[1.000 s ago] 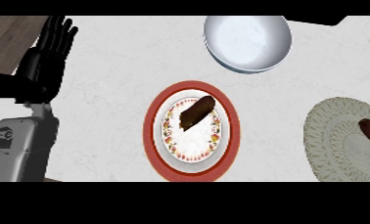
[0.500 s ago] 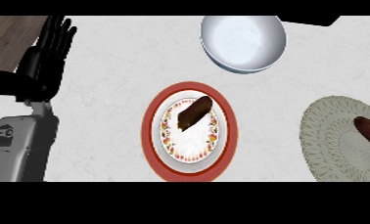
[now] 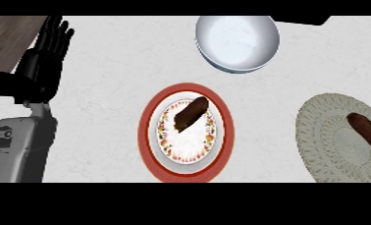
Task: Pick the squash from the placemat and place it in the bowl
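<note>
The squash (image 3: 360,126), a dark brown oblong cut off by the view's right edge, lies on the pale woven placemat (image 3: 322,135) at the right, well apart from the white bowl (image 3: 238,42) at the top. At the centre a flowered plate (image 3: 190,146) on a red disc (image 3: 148,135) bears a dark brown bar (image 3: 191,113). The left hand (image 3: 43,67) rests at the left edge, fingers straight and up, holding nothing.
</note>
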{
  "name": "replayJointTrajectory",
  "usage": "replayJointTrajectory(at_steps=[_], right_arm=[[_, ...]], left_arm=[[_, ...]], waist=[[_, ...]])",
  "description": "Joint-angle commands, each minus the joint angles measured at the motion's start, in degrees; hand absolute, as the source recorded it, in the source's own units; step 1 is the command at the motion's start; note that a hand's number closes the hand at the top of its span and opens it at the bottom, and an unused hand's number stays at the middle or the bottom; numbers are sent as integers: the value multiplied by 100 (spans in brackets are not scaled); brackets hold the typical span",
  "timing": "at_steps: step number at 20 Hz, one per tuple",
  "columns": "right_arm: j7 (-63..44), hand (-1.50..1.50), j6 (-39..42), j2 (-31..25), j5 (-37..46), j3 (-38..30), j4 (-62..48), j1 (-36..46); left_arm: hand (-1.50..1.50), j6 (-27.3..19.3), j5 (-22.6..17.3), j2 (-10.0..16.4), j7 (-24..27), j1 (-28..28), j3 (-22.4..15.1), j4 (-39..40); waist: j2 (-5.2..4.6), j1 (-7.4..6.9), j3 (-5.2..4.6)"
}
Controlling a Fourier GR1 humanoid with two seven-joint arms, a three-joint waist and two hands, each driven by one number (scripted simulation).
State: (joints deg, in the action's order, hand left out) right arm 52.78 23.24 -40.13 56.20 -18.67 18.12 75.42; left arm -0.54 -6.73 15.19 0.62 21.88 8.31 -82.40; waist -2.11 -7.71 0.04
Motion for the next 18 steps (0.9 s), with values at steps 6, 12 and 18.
replayJointTrajectory(at_steps=[6,12,18], right_arm=[[716,150,1183,627,155,656,-529,668],[518,150,1033,1293,196,910,-853,799],[325,150,-50,1971,372,1176,-931,410]], left_arm=[[0,21,-12,-51,158,-252,28,-11],[0,-119,67,-27,143,-258,109,55],[0,7,-120,168,93,-35,347,211]], waist=[[41,173,-6],[51,295,-4],[26,358,-1]])
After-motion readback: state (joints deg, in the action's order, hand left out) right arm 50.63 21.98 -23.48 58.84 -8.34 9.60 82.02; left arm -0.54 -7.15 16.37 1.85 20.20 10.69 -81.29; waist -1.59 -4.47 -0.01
